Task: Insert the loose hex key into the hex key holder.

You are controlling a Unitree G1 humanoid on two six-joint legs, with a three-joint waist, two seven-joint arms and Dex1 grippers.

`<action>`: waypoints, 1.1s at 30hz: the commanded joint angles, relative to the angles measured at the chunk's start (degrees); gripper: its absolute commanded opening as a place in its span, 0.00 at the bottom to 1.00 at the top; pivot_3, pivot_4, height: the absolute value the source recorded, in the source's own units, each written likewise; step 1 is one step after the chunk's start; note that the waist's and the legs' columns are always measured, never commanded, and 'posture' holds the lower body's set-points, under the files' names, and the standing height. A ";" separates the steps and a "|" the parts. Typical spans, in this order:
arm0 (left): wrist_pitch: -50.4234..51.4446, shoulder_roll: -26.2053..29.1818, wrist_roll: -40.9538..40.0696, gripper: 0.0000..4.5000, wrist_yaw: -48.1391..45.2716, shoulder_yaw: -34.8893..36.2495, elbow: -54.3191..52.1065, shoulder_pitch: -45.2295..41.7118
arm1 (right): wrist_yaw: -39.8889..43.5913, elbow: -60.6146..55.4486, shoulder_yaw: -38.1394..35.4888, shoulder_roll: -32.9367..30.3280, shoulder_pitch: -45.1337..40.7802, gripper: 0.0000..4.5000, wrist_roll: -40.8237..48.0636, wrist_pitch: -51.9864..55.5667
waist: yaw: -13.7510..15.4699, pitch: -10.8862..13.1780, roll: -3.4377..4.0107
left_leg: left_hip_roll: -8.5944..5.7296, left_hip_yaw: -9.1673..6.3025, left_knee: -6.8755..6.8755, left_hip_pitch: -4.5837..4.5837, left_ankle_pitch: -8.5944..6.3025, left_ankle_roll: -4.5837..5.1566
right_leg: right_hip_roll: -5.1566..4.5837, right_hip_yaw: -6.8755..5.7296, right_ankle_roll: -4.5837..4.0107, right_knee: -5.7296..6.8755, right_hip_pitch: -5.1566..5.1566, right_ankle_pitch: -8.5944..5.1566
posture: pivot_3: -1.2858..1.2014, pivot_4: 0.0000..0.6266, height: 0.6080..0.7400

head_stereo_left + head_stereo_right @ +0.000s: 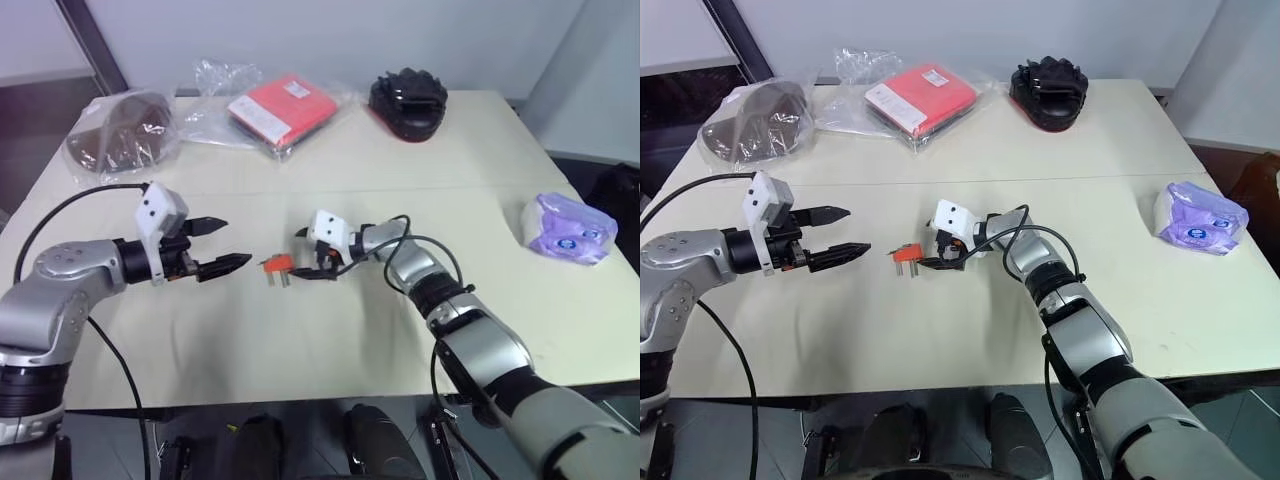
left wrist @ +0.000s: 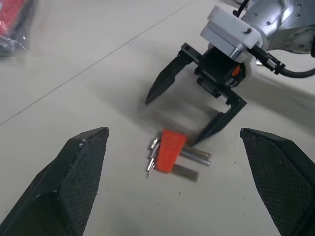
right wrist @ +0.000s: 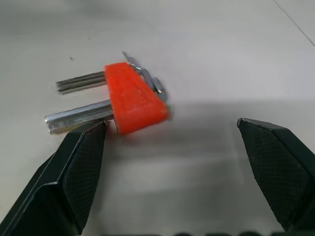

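Hex key holder [image 1: 277, 266] flat on worktop [image 1: 300, 340], between left hand [image 1: 222, 246] and right hand [image 1: 318, 255], both spread empty, seemingly for pickup.

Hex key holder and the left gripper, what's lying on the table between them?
Nothing: bare table separates the hex key holder from the open left gripper, seen in the left eye view.

- Bare desk [image 1: 300, 340] lies open around the hex key holder [image 1: 277, 266] on its near side.
- Right gripper [image 1: 318, 255] crowds the holder's right; left gripper [image 1: 222, 246] stands apart on its left.
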 commanded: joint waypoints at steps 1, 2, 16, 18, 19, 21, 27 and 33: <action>-0.30 0.60 -0.70 1.00 0.24 1.27 -1.62 -0.64 | 0.36 -0.70 -1.63 1.56 0.10 0.99 0.65 1.00 | -0.14 0.00 0.00 | 0.00 -0.01 -0.01 0.00 0.00 0.00 | 0.00 -0.01 0.00 0.01 0.00 0.00 | 0.52 0.24 1.00; -0.35 0.60 -0.64 1.00 0.27 1.21 -1.53 -0.74 | 0.20 -0.66 -1.99 2.07 0.30 0.99 0.87 2.00 | -0.15 0.00 0.00 | 0.00 -0.02 -0.01 0.00 0.00 0.00 | 0.00 -0.01 0.00 0.02 -0.01 0.00 | 0.52 0.24 1.00; -1.55 -0.18 0.39 1.00 0.92 0.14 -0.61 -2.18 | -1.62 2.56 -4.07 1.96 1.15 0.44 -0.65 3.34 | -0.09 0.00 0.01 | -0.02 -0.01 0.01 0.03 0.02 -0.03 | -0.02 -0.01 0.00 0.10 -0.01 0.00 | 0.52 0.24 1.00; -1.75 -0.26 0.45 1.00 1.07 0.22 -0.60 -2.03 | -1.51 2.95 -3.94 2.01 1.20 0.22 -0.85 3.26 | -0.08 0.00 0.01 | -0.02 -0.01 0.01 0.04 0.02 -0.03 | -0.01 -0.01 0.00 0.11 0.00 0.00 | 0.52 0.24 1.00; -1.84 -0.34 0.46 1.00 1.17 0.28 -0.60 -1.91 | -1.44 3.09 -3.71 1.96 1.27 0.10 -1.10 3.07 | -0.08 0.00 0.01 | -0.03 -0.02 0.01 0.04 0.02 -0.04 | -0.02 -0.01 0.00 0.13 0.00 0.00 | 0.52 0.24 1.00; -2.05 -0.65 0.50 1.00 1.40 0.16 -0.65 -1.70 | -1.39 2.81 -3.30 1.73 1.65 0.01 -1.59 2.23 | -0.07 0.00 0.01 | -0.03 -0.02 0.03 0.05 0.02 -0.04 | -0.03 -0.01 0.00 0.20 0.00 0.00 | 0.52 0.24 1.00; -2.82 -2.24 0.95 1.00 1.75 -0.89 -0.12 -1.91 | -0.02 -3.21 -2.99 0.15 4.54 0.01 -1.73 3.01 | 0.01 0.00 0.01 | -0.05 -0.03 0.03 0.07 0.02 -0.04 | -0.06 -0.01 0.00 0.24 0.00 0.00 | 0.52 0.24 1.00; -3.30 -3.37 1.34 1.00 1.76 -2.09 0.77 -3.17 | 1.61 -8.84 -1.96 0.05 8.17 0.01 -1.58 8.33 | 0.01 0.00 0.00 | -0.06 -0.05 0.03 0.07 0.02 -0.04 | -0.06 -0.02 0.00 0.26 0.00 0.00 | 0.52 0.24 1.00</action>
